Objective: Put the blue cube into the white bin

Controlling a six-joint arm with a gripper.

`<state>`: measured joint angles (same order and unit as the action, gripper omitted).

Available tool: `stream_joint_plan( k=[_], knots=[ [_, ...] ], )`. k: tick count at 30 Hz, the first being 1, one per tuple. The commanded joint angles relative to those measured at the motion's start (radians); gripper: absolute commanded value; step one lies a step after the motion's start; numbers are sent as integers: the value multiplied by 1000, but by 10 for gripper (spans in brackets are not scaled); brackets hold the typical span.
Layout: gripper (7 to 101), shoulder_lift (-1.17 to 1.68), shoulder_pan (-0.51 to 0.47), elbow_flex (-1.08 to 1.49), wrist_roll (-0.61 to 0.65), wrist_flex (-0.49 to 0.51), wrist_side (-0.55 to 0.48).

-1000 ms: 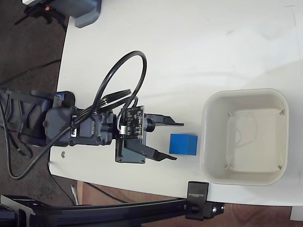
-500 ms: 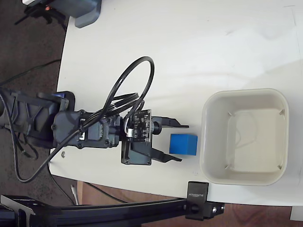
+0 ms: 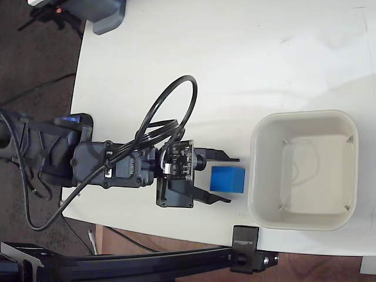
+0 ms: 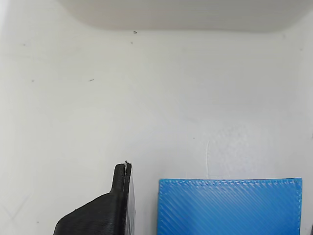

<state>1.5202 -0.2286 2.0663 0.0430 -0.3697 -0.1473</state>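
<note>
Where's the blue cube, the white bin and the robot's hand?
blue cube (image 3: 227,179): fixed view, top face.
white bin (image 3: 304,118): fixed view, upper rim.
hand (image 3: 232,180): fixed view, midway between its open fingertips.

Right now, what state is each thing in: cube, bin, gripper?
blue cube: resting on the table, between the open fingers, not gripped, outside the bin.
white bin: upright, nothing inside.
gripper: open, fingers either side of the cube.

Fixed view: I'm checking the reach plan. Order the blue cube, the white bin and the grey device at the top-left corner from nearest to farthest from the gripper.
1. blue cube: between the open fingers of the gripper.
2. white bin: to the right, beyond the cube.
3. grey device: far off at the table's top-left corner.
</note>
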Motion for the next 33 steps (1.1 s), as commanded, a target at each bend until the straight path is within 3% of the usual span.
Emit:
stream_joint_plan(
  k=[1,5,9,17,26,33],
  knots=[
    [774,25,-14,-43,3,-32,-20],
    [581,34,-15,-49,5,-66,-21],
    [462,63,-6,-28,5,-46,-8],
    [382,91,3,-26,-6,-38,3],
    [368,235,81,-156,-38,-270,91],
    [379,130,103,-518,-46,-509,132]
  ],
)
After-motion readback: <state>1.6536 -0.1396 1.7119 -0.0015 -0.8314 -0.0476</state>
